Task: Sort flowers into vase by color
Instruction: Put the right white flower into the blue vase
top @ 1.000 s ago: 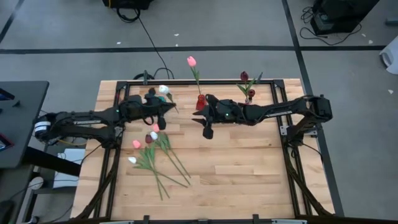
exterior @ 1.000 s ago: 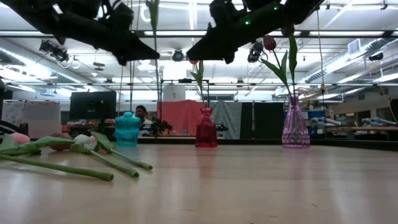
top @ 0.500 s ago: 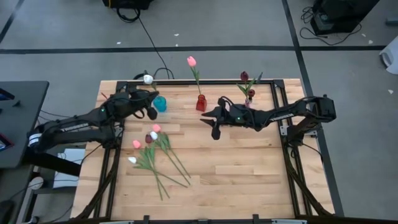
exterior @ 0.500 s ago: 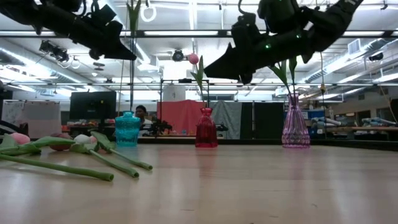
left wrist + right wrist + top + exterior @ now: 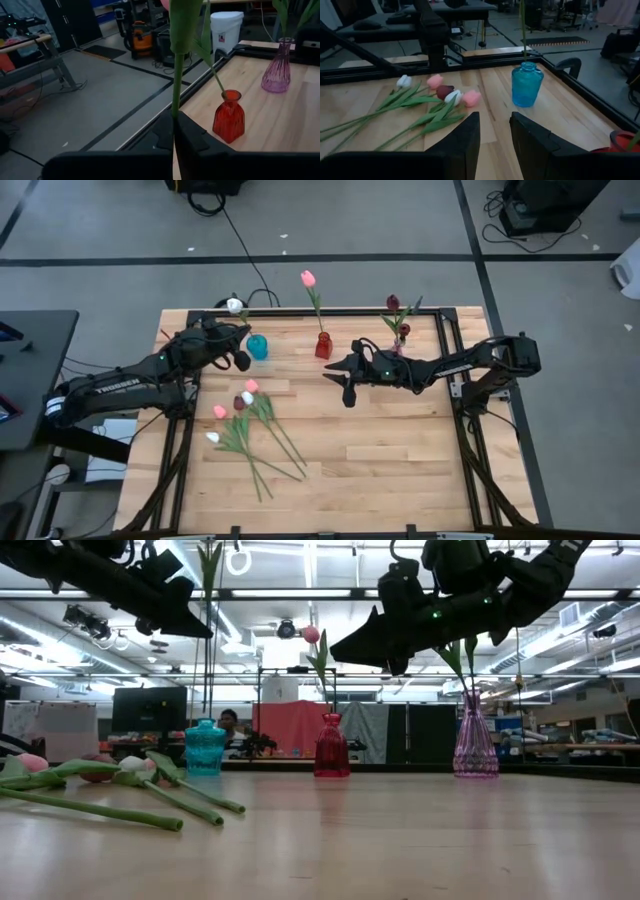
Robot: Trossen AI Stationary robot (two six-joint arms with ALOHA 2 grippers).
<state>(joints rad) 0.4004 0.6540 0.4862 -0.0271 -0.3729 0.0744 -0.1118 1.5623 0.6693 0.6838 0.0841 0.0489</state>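
Note:
My left gripper [image 5: 241,348] is shut on a white tulip [image 5: 235,306] and stands beside the blue vase [image 5: 257,346] at the far left of the table. The tulip's stem [image 5: 522,30] runs down to just above the blue vase's mouth [image 5: 526,63]. My right gripper [image 5: 345,387] hangs open above the table's middle, near the red vase [image 5: 323,345], which holds a pink tulip [image 5: 308,278]. A maroon tulip [image 5: 393,302] stands in the purple vase [image 5: 402,332]. Several pink, white and maroon tulips [image 5: 245,420] lie flat on the table. My left gripper pinches the white tulip's green stem [image 5: 175,107] between its two fingers [image 5: 192,140], below the leaves. The fingers come from the table's left, slanting slightly down, and lie across the stem. The stem stands upright [image 5: 207,640], and its lower end is just above the blue vase [image 5: 205,747].
The three vases stand in a row along the table's far edge. The pile of loose tulips [image 5: 435,97] lies on the left half, with stems pointing toward the near edge. Bare wood [image 5: 400,450] fills the near and right parts of the table.
My left gripper has moved toward the table's far left corner and carried the white tulip over the blue vase. The flower has turned upright, and its head has moved toward the far edge. My right gripper has drawn back slightly toward the table's right, still open.

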